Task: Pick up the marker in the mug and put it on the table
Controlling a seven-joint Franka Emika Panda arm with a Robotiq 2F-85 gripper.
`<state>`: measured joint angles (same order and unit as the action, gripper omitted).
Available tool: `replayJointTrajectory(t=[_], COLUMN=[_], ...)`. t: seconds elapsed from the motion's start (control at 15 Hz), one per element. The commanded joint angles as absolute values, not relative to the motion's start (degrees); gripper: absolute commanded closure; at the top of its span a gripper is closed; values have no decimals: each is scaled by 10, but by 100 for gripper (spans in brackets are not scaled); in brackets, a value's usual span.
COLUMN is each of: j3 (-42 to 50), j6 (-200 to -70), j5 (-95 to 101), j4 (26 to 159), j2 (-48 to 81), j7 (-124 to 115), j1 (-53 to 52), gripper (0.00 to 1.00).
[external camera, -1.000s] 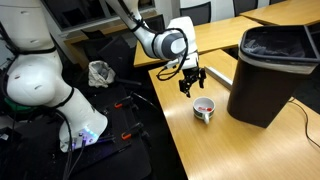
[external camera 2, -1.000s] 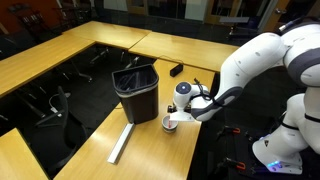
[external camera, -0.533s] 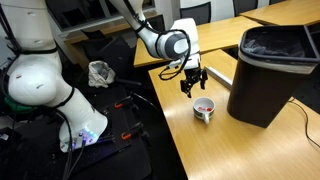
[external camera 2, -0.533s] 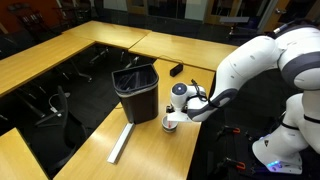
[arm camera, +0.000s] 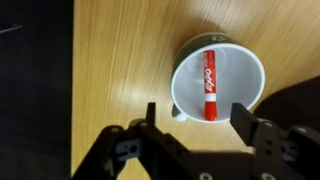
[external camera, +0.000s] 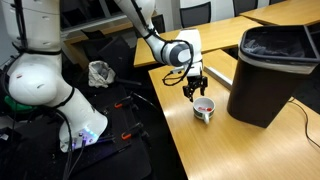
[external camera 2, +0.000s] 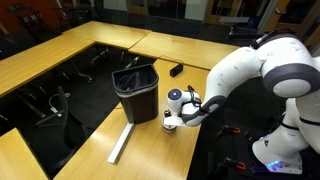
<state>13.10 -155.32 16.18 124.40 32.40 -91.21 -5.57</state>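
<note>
In an exterior view the camera is looking down from beside the robot's base (external camera: 40, 85), near the mug (external camera: 203, 110) and black bin (external camera: 268, 70). In an exterior view it is standing farther off across the table (external camera 2: 150, 150), facing back toward that base and sharing both. The wrist camera is looking straight down, close over the mug.

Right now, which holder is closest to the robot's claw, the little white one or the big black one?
The little white mug, with the red marker inside. The open gripper hangs just above it, while the tall black bin stands off beside it.
</note>
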Motion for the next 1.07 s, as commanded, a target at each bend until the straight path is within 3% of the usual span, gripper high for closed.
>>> replayJointTrajectory(t=[0.0, 0.13, 0.2, 0.4, 0.67, 0.8, 0.93, 1.0], j3=[141, 144, 143, 159, 178, 193, 210, 214], j6=[-1555, -1555, -1558, -1562, -1555, -1556, -1558, -1561], j5=[117, 102, 95, 84, 73, 75, 78, 80], j4=[1185, 1158, 1145, 1108, 1073, 1063, 1059, 1061], j2=[389, 420, 435, 474, 511, 526, 536, 535], j7=[-893, -887, -881, -884, -891, -897, -905, -904], j1=[-68, -69, -67, -81, -97, -110, -126, -131], gripper=[51, 60, 58, 66, 67, 92, 99, 97])
